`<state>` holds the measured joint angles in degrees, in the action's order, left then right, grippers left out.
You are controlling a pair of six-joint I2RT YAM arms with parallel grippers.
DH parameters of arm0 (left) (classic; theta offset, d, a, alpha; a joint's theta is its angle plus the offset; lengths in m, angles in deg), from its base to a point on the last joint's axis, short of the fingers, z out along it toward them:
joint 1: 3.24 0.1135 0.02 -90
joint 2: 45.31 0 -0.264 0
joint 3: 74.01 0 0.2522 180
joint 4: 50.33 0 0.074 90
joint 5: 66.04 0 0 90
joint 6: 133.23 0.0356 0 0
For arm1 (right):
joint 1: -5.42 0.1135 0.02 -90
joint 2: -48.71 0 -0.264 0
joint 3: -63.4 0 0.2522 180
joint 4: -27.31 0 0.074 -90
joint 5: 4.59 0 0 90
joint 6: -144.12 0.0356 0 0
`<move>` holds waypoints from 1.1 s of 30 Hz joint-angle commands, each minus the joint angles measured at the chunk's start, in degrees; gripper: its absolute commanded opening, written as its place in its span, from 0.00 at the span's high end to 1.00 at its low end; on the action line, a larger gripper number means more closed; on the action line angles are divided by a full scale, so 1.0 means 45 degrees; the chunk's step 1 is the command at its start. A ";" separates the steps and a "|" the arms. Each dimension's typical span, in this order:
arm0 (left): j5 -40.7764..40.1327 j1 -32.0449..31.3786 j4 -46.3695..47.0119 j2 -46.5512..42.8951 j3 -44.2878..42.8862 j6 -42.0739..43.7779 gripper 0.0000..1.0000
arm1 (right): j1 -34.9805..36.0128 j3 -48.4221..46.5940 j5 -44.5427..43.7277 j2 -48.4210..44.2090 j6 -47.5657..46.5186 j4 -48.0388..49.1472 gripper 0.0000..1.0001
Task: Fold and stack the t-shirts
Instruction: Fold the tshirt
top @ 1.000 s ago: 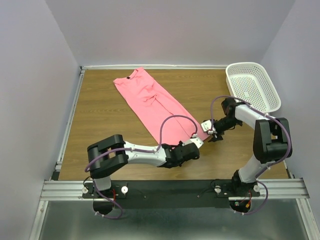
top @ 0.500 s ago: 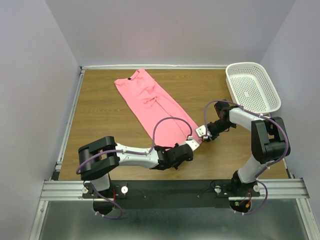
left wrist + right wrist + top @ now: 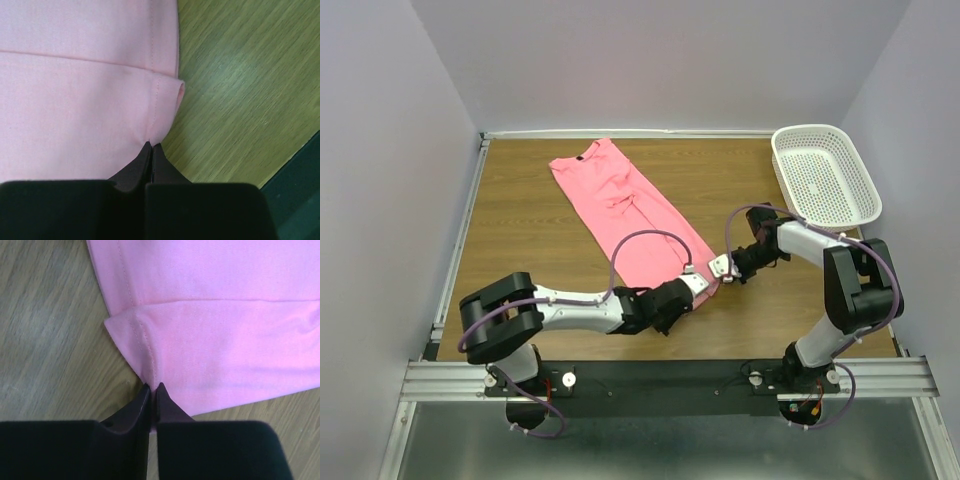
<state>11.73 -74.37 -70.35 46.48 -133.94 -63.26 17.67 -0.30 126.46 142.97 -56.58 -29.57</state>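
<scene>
Top external | basket [image 3: 825, 175] far-right corner | well apart from t-shirt [image 3: 620, 205]

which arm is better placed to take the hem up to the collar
Left, probably: the left gripper is shut on the hem of the t-shirt, and the collar lies on its side.

You have soft, even light from above in the top view. The picture is sharp, the shadows under the arms [image 3: 575, 305] are faint, and the white basket [image 3: 825, 175] keeps its perforations without blowing out. In your left wrist view the table [image 3: 250, 65] takes a greenish cast with a pale patch of sheen, and the t-shirt [image 3: 75, 100] looks washed-out pink, its stitching crisp. The right wrist view renders the cloth a stronger pink. In both wrist views the black fingers [image 3: 135, 172] are underexposed and nearly featureless.
</scene>
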 commanded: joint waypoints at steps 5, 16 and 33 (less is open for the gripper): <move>0.1818 0.1918 0.0765 -0.2133 0.0475 0.0115 1.00 | 0.0149 -0.1694 0.1145 0.0341 0.2406 -0.1454 0.92; 0.4065 0.6176 0.1040 -0.3212 -0.0264 0.1969 1.00 | 0.0695 -0.7687 0.2848 0.3659 0.7407 -0.1689 0.99; 0.3830 1.0826 0.1177 -0.0673 -0.2961 0.1815 1.00 | 0.2316 -1.8513 0.0486 1.0577 1.4558 0.0103 0.99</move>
<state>27.49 -26.99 -66.22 41.28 -145.66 -55.15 26.96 -81.15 131.27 187.87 1.13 -32.91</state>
